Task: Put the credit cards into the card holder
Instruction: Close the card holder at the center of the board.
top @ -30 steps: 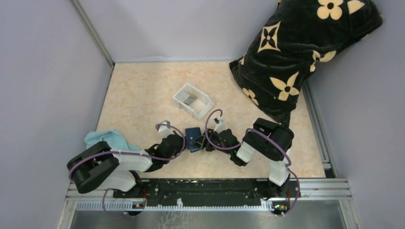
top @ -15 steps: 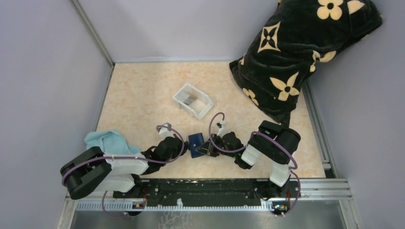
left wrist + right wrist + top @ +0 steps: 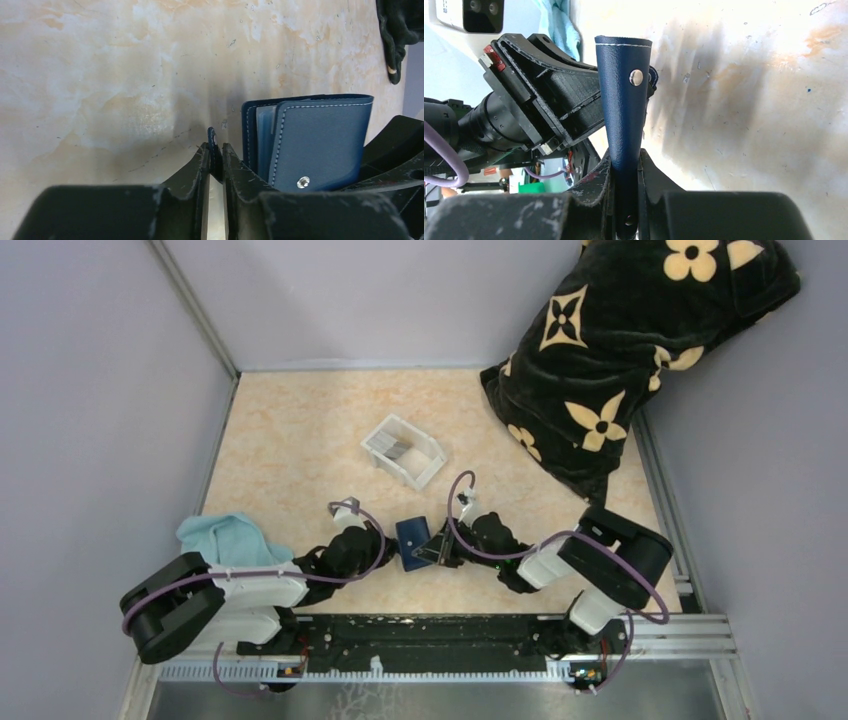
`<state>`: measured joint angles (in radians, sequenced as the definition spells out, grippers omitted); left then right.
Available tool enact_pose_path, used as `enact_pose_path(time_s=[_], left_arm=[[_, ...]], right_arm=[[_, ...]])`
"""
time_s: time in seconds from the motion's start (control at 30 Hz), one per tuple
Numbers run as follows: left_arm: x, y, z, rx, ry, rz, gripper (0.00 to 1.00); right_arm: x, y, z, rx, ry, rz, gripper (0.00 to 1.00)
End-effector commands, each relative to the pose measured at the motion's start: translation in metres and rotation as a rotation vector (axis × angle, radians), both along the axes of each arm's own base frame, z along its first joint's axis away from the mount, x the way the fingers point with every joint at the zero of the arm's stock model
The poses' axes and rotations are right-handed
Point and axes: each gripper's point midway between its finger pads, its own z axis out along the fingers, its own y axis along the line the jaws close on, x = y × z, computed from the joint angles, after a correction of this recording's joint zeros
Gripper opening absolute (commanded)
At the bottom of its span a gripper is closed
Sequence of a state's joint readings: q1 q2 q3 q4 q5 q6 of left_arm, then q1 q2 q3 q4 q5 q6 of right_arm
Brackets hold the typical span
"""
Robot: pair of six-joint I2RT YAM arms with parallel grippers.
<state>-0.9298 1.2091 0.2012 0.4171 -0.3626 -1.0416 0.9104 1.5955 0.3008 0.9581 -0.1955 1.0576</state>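
Right arm outward, card holder gripped

We see the jaws of the right gripper pinching, at 6 o'clock, the upright navy card holder, its snap stud toward 12, the left gripper at 9, marbled surface at 3.

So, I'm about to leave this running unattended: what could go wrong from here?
The left gripper has only a thin flap edge of the card holder between its fingers; it could slip out. The right gripper clamps the studded cover, so pulling apart might tear or drop it.
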Motion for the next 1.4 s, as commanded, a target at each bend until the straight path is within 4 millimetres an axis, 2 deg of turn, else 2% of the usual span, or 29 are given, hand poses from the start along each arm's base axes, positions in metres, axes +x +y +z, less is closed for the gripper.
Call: enact_pose_path(time_s=[0.0,0.33,0.53,0.7,0.83,1.07,1.2,1.27,1.37], left_arm=[[-0.016,0.048,-0.046,0.239,0.094,0.048,0.2],[-0.016,0.049,-0.05,0.256,0.11,0.047,0.27],[-0.011,0.047,-0.041,0.23,0.077,0.061,0.28],[-0.008,0.042,-0.034,0.182,0.038,0.059,0.32],[-0.008,0.044,-0.034,0.191,0.054,0.07,0.34],[-0.011,0.049,-0.033,0.216,0.088,0.091,0.34],[-0.009,0.045,-0.024,0.222,0.096,0.087,0.34],[-0.008,0.041,-0.018,0.217,0.098,0.081,0.34],[-0.007,0.036,-0.01,0.198,0.092,0.072,0.34]], right_arm=[[0.02,-0.003,0.044,0.086,-0.118,-0.051,0.0],[0.018,-0.008,0.046,0.059,-0.127,-0.042,0.0],[0.017,-0.007,0.045,0.074,-0.115,-0.032,0.0],[0.013,-0.004,0.047,0.114,-0.098,-0.006,0.0],[0.018,-0.008,0.04,0.035,-0.135,-0.018,0.0],[0.046,-0.039,0.042,-0.263,-0.27,-0.113,0.0],[0.064,-0.065,0.054,-0.44,-0.338,-0.187,0.0],[0.069,-0.081,0.052,-0.552,-0.346,-0.212,0.0],[0.073,-0.092,0.057,-0.627,-0.357,-0.232,0.0]])
